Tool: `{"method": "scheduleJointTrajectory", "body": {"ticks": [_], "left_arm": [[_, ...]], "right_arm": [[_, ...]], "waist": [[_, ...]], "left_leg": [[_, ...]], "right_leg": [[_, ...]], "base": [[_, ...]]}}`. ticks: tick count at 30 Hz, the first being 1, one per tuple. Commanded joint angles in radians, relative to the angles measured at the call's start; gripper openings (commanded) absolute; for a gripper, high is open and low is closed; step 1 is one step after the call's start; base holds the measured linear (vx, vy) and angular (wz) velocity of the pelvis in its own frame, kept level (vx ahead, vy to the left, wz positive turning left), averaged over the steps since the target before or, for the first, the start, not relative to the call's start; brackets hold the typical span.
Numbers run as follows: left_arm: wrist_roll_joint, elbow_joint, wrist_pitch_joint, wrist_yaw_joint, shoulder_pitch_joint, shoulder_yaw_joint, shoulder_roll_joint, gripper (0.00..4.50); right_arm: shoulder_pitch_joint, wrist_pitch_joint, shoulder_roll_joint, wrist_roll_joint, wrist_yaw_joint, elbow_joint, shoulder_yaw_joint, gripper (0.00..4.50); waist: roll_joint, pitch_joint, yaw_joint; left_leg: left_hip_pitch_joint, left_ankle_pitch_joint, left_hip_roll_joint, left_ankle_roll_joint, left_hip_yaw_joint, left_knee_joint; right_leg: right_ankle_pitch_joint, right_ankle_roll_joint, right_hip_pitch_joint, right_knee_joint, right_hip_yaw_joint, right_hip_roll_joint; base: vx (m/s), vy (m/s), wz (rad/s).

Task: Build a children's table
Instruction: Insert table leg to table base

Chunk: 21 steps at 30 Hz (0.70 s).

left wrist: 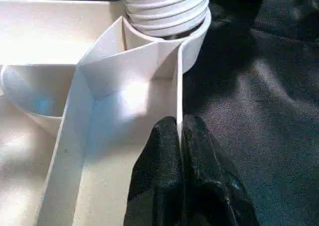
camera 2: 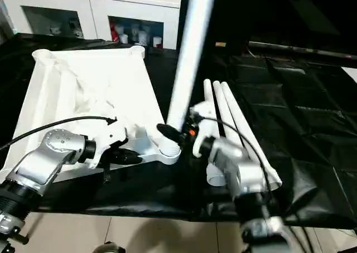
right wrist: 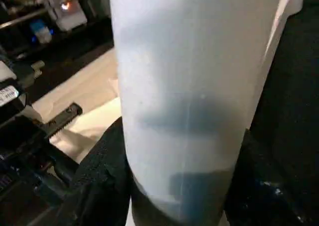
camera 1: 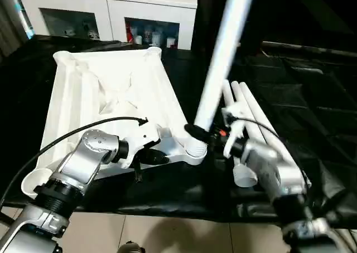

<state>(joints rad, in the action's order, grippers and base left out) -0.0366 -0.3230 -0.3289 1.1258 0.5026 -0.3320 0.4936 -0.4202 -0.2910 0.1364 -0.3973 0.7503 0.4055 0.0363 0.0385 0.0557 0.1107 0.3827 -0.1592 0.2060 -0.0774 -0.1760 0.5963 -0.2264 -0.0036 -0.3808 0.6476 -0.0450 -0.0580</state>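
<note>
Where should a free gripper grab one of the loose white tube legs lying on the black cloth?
Grip a loose white tapered tube leg mid-shaft, coming from above, jaws across its width. The three lie flat side by side, so the outer one nearest the bare black cloth probably leaves most room.

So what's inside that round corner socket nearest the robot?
The threaded end of a long white plastic tube leg sits in the round corner socket, held by the right end effector. How deep it goes is hidden by the socket wall.

Lab-like room: white glass-fronted cabinets [camera 1: 106, 19], black-draped work table [camera 1: 312, 97].
</note>
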Motion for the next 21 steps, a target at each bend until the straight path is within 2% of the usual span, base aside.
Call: {"method": "scheduleJointTrajectory", "body": {"ticks": [1,3,5,6,8,9,11,12,18,20,21], "left_arm": [[-0.005,-0.004,0.012,-0.015,0.042,0.034,0.006,0.00],[-0.002,-0.012,0.016,-0.024,0.047,0.038,0.006,0.00],[-0.002,-0.012,0.016,-0.026,0.046,0.039,0.007,0.00],[-0.002,-0.016,0.018,-0.026,0.049,0.040,0.006,0.00],[-0.001,-0.020,0.020,-0.028,0.052,0.041,0.006,0.00],[-0.001,-0.024,0.022,-0.030,0.055,0.042,0.006,0.00],[-0.001,-0.028,0.024,-0.032,0.058,0.043,0.005,0.00],[-0.001,-0.035,0.026,-0.034,0.063,0.045,0.004,0.00],[0.002,-0.041,0.026,-0.036,0.068,0.045,0.005,0.00],[0.004,-0.038,0.027,-0.037,0.065,0.043,0.007,0.00],[0.006,-0.038,0.028,-0.037,0.065,0.042,0.007,0.00]], "right_arm": [[0.044,-0.006,0.013,0.031,-0.023,0.059,-0.012,1.92],[0.075,0.043,-0.003,0.030,-0.038,0.076,-0.032,1.92],[0.082,0.058,-0.006,0.032,-0.042,0.081,-0.035,1.91],[0.092,0.080,-0.012,0.032,-0.047,0.088,-0.041,1.91],[0.101,0.100,-0.013,0.039,-0.052,0.090,-0.041,1.91],[0.114,0.119,-0.014,0.044,-0.051,0.089,-0.038,1.91],[0.126,0.138,-0.015,0.049,-0.050,0.088,-0.036,1.91],[0.149,0.158,-0.017,0.056,-0.046,0.081,-0.032,1.91],[0.211,0.193,-0.006,0.096,-0.044,0.023,0.000,1.91],[0.225,0.191,0.010,0.120,-0.045,-0.035,0.032,1.91],[0.228,0.188,0.016,0.126,-0.045,-0.054,0.042,1.91]], "waist": [[-0.028,-0.064,-0.002],[-0.032,-0.065,0.000],[-0.029,-0.064,0.000],[-0.035,-0.063,0.000],[-0.032,-0.062,-0.001],[-0.038,-0.062,0.000],[-0.034,-0.061,0.000],[-0.037,-0.060,0.001],[-0.036,-0.062,0.004],[-0.030,-0.060,0.004],[-0.031,-0.059,0.003]], "left_leg": [[-0.031,-0.288,0.029,-0.053,0.012,-0.081],[-0.030,-0.297,0.029,-0.055,0.013,-0.081],[-0.028,-0.304,0.029,-0.054,0.014,-0.083],[-0.030,-0.314,0.029,-0.055,0.015,-0.084],[-0.029,-0.332,0.028,-0.057,0.016,-0.086],[-0.031,-0.339,0.029,-0.059,0.017,-0.086],[-0.031,-0.354,0.029,-0.057,0.017,-0.087],[-0.030,-0.351,0.030,-0.056,0.018,-0.087],[-0.029,-0.335,0.030,-0.045,0.017,-0.088],[-0.027,-0.334,0.030,-0.043,0.016,-0.090],[-0.027,-0.334,0.029,-0.042,0.017,-0.090]], "right_leg": [[-0.129,-0.208,0.026,-0.086,0.043,-0.078],[-0.130,-0.209,0.027,-0.086,0.044,-0.080],[-0.134,-0.209,0.027,-0.086,0.043,-0.080],[-0.145,-0.209,0.026,-0.087,0.043,-0.080],[-0.175,-0.205,0.026,-0.091,0.043,-0.080],[-0.183,-0.204,0.025,-0.091,0.043,-0.081],[-0.202,-0.201,0.024,-0.094,0.044,-0.081],[-0.205,-0.200,0.024,-0.095,0.044,-0.082],[-0.174,-0.199,0.024,-0.094,0.045,-0.080],[-0.183,-0.191,0.025,-0.095,0.044,-0.078],[-0.197,-0.186,0.024,-0.096,0.045,-0.079]], "base": [[0.000,0.000,0.00],[0.000,0.000,0.00],[0.000,0.000,0.00],[0.000,0.000,0.00],[0.000,0.000,0.00],[0.000,0.000,0.00],[0.000,0.000,0.00],[0.000,0.000,0.00],[0.000,0.000,0.00],[0.000,0.000,0.00],[0.000,0.000,0.00]]}}
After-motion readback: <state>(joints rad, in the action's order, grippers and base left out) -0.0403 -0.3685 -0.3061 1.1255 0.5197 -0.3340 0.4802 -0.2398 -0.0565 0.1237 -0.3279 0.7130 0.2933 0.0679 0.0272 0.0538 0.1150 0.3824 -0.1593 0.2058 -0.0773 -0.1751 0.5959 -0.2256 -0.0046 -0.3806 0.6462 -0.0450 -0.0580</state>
